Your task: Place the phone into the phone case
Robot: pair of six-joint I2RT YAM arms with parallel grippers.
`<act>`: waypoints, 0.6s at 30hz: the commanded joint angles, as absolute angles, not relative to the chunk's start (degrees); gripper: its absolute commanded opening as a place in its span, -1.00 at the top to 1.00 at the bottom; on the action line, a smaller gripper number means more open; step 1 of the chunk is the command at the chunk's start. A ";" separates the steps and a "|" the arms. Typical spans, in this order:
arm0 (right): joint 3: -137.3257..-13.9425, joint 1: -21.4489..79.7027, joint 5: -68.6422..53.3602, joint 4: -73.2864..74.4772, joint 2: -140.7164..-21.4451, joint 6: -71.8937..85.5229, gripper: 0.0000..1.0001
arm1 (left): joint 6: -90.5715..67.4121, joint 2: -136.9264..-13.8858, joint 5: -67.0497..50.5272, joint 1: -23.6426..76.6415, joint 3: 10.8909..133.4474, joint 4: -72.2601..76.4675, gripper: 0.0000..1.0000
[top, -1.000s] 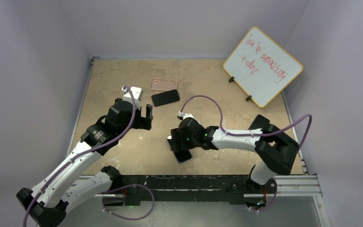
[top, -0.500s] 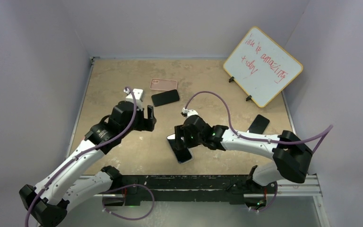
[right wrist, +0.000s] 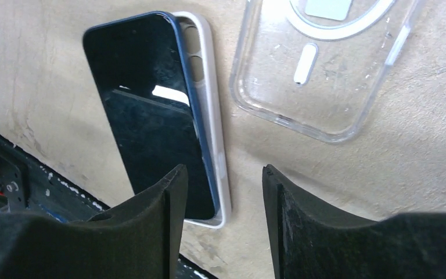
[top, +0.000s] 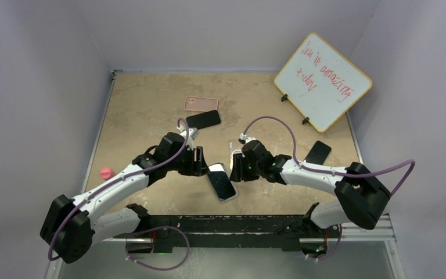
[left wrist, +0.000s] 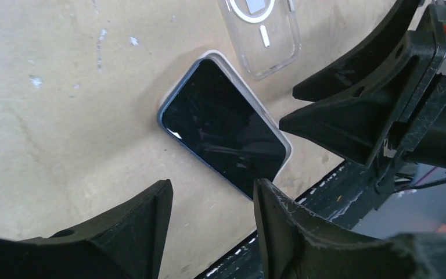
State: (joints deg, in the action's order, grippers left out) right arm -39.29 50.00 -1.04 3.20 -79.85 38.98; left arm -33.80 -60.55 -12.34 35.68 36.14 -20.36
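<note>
Red whiteboard [top: 323, 81] scrawl reads "amazing" (rest unclear); left pincer [left wrist: 213, 189] and right pincer [right wrist: 223, 171] gape empty beside the phone [right wrist: 145, 110].

The white-and-black left arm [top: 116, 183] and right arm [top: 313, 171] both stretch inward, forearms low over the tan worktop [top: 145, 104]. The left gripper [top: 200, 164] and right gripper [top: 236, 165] face each other near the middle, close but apart. Each gripper's black jaws stand partly apart, gripping nothing, tips tilted downward.
</note>
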 commanded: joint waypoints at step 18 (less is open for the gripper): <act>-34.87 48.33 -13.47 -9.91 -84.63 40.63 0.18 | -42.00 -70.02 -18.76 36.16 27.56 -2.65 0.20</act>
State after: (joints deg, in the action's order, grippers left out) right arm -35.33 48.31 -10.31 -6.28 -82.67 39.31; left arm -41.12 -69.45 -18.24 35.77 28.34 -6.35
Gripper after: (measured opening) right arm 0.412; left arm 0.404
